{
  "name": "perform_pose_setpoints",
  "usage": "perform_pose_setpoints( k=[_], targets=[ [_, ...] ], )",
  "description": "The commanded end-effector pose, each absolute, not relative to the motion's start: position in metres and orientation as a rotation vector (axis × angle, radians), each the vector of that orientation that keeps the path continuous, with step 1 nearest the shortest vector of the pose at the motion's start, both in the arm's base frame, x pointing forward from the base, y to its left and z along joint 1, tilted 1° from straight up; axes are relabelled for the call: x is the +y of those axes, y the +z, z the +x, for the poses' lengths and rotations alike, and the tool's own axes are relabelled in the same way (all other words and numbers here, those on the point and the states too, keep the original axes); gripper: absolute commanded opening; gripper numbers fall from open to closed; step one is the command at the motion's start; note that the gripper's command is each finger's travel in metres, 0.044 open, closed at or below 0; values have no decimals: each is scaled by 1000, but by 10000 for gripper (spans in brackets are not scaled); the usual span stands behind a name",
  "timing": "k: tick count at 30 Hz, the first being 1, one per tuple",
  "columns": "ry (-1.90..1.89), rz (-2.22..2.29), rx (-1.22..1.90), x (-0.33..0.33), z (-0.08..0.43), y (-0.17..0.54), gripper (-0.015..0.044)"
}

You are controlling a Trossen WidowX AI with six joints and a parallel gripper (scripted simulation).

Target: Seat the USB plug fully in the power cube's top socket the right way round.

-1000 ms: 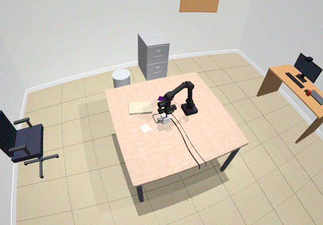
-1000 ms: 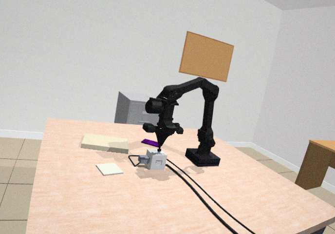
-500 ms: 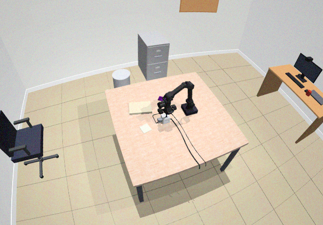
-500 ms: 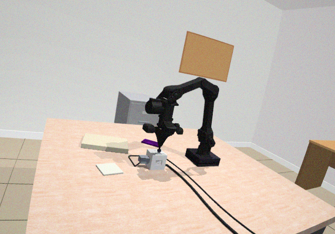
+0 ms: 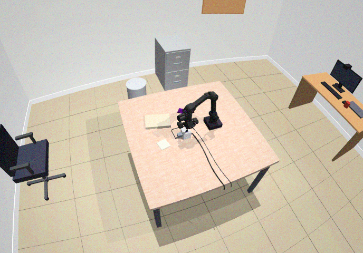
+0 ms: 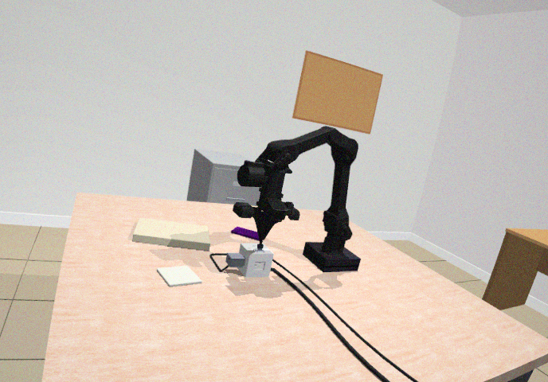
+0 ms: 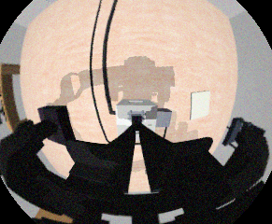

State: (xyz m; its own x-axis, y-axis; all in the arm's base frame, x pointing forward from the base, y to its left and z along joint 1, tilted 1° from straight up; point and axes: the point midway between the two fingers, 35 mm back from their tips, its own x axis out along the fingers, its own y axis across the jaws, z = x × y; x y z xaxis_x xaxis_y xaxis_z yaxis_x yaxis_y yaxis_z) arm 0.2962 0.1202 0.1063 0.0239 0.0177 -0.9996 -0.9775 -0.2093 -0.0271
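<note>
The pale grey power cube (image 5: 187, 135) (image 6: 258, 267) (image 7: 125, 111) stands on the table below my gripper (image 6: 260, 243) (image 7: 136, 126). The gripper points straight down and is shut on the small dark USB plug (image 6: 260, 247), right at the socket on the cube's top. The fingertips hide most of the plug. Which way round it is and how deep it sits cannot be told. A blue-grey plug (image 5: 179, 134) (image 6: 235, 259) (image 7: 164, 118) sticks out of the cube's side, with a black cord looping from it.
Two black cables run from near the cube across the table's front edge; the thicker cable (image 6: 324, 318) lies beside the thinner one. A cream book-like block (image 5: 157, 119) (image 6: 170, 231), a pale square pad (image 5: 163, 144) (image 6: 179, 274) (image 7: 200, 105) and a purple bar (image 5: 180, 110) (image 6: 244, 232) lie nearby.
</note>
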Motion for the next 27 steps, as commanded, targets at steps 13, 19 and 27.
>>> perform_pose_setpoints(
  k=[13,19,27],
  targets=[
    [1345,-1362,1074,120,297,104,0],
    [1345,-1362,1074,120,297,103,0],
    [1345,-1362,1074,120,297,102,0]
  ],
)
